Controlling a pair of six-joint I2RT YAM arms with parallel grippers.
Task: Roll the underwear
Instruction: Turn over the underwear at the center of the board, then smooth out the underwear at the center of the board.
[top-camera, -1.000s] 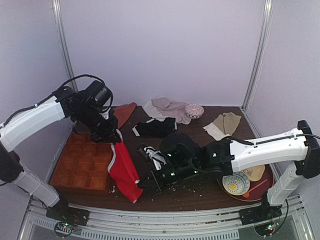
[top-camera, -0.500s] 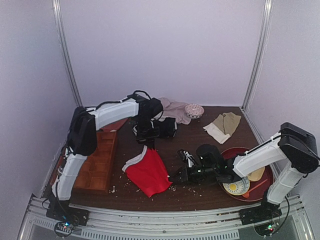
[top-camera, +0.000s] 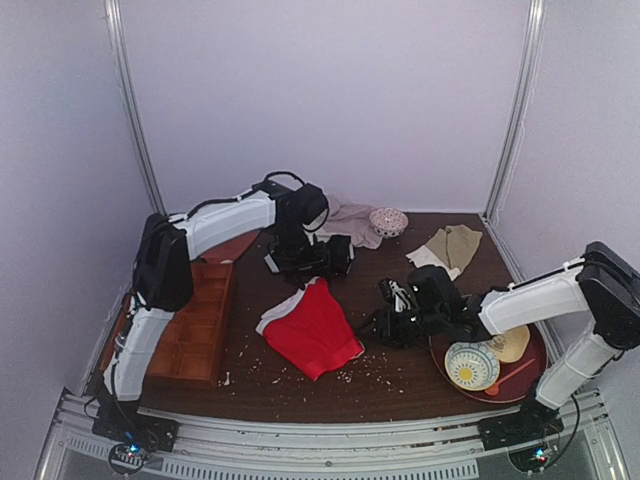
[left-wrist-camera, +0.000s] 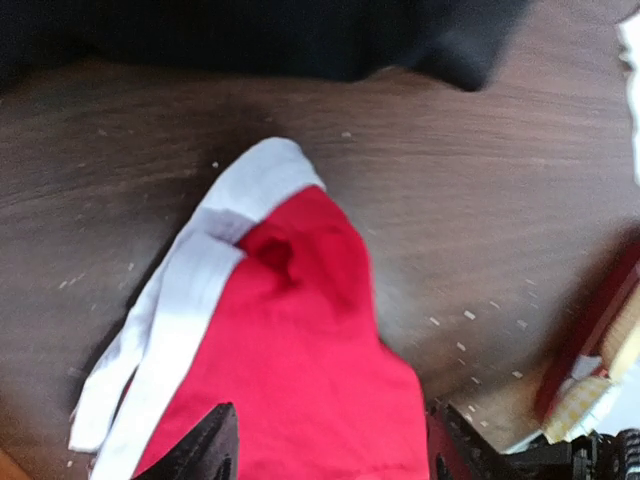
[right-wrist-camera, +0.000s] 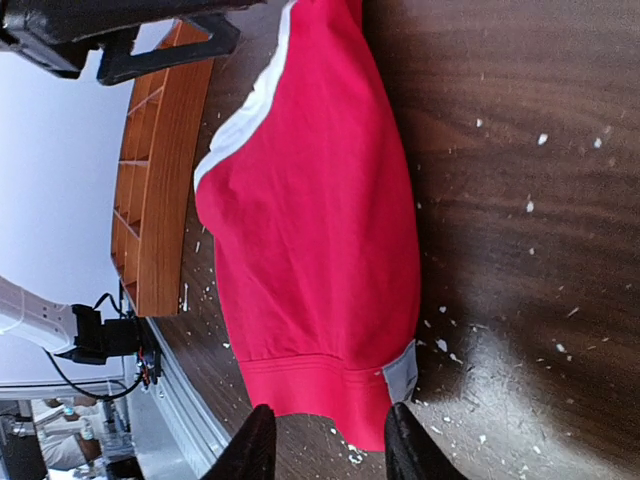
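**Red underwear lies unrolled as both tools stand clear**

A dark wooden surface (top-camera: 420, 385), flecked with pale crumbs and boxed in by lilac walls, carries the scene. Your underwear (top-camera: 311, 330) lies unrolled near its middle. The red cloth is spread flat and the white waistband is turned toward the left rear. Your left tool (left-wrist-camera: 325, 450) hangs over the waistband end with its fingers spread wide, gripping nothing. Black briefs (top-camera: 325, 255) lie just behind it. Your right tool (right-wrist-camera: 328, 440) sits low, just right of the underwear. Its fingers are partly apart and empty, and the red hem shows between them in the wrist view. A compartmented wooden tray (top-camera: 190, 320) lies at the left edge. At the right, a red plate (top-camera: 530, 375) holds a patterned bowl (top-camera: 471, 366).
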